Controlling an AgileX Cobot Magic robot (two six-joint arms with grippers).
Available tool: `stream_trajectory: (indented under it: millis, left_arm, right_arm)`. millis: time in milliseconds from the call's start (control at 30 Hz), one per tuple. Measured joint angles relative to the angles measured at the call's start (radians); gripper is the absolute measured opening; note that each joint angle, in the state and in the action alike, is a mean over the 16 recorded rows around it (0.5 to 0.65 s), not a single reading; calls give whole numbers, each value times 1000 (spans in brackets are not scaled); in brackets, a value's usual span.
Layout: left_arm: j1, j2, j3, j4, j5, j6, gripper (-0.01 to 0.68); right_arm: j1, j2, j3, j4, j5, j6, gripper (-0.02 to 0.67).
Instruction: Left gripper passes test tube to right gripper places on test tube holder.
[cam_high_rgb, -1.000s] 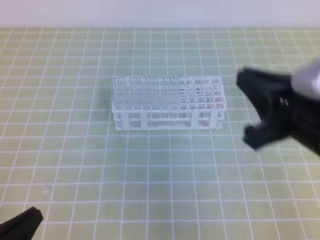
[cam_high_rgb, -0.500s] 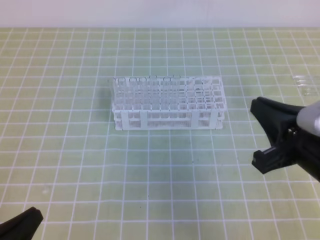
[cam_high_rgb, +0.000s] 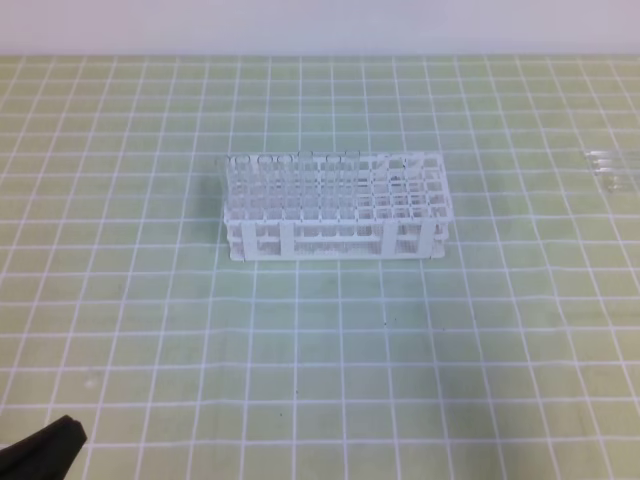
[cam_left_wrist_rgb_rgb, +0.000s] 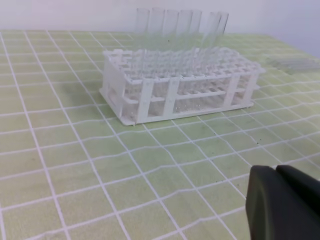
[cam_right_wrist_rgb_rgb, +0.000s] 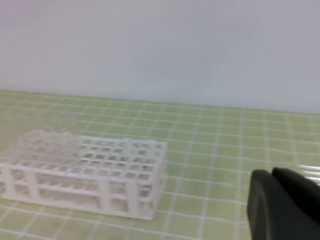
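Note:
The white test tube holder (cam_high_rgb: 335, 205) stands mid-mat, and several clear test tubes (cam_left_wrist_rgb_rgb: 175, 25) stand upright in its near row. In the right wrist view the holder (cam_right_wrist_rgb_rgb: 85, 172) sits low at the left. Only the black tip of my left gripper (cam_high_rgb: 45, 452) shows at the bottom-left corner of the high view. In its wrist view the left gripper (cam_left_wrist_rgb_rgb: 275, 171) is shut and empty, well in front of the holder (cam_left_wrist_rgb_rgb: 180, 85). My right gripper (cam_right_wrist_rgb_rgb: 272, 174) is outside the high view. Its wrist view shows it shut with nothing in it, to the right of the holder.
A small clear item (cam_high_rgb: 608, 168) lies on the green gridded mat near the right edge, also seen as a clear item (cam_left_wrist_rgb_rgb: 295, 62) in the left wrist view. A pale wall runs behind the mat's far edge.
The right gripper has drawn back from beside the holder, down and to the right, and has left the high view. The left gripper has not moved.

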Motion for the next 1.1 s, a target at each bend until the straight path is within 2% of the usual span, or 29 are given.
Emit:
stream_trajectory:
  millis: [200, 367, 667, 1100]
  left_arm:
    - [0, 1, 2, 0, -1, 0, -2]
    - [0, 2, 4, 0, -3, 0, -2]
    - [0, 2, 3, 0, -2, 0, -2]
    - [0, 1, 1, 0, 3, 0, -2]
  right_arm:
    - [-148, -241, 80, -1, 136, 1, -15]
    - [-215, -387, 140, -2, 185, 1, -15]
    - [-246, -532, 216, -5, 200, 1, -15]
    - [-252, -575, 240, -27, 206, 1, -16]
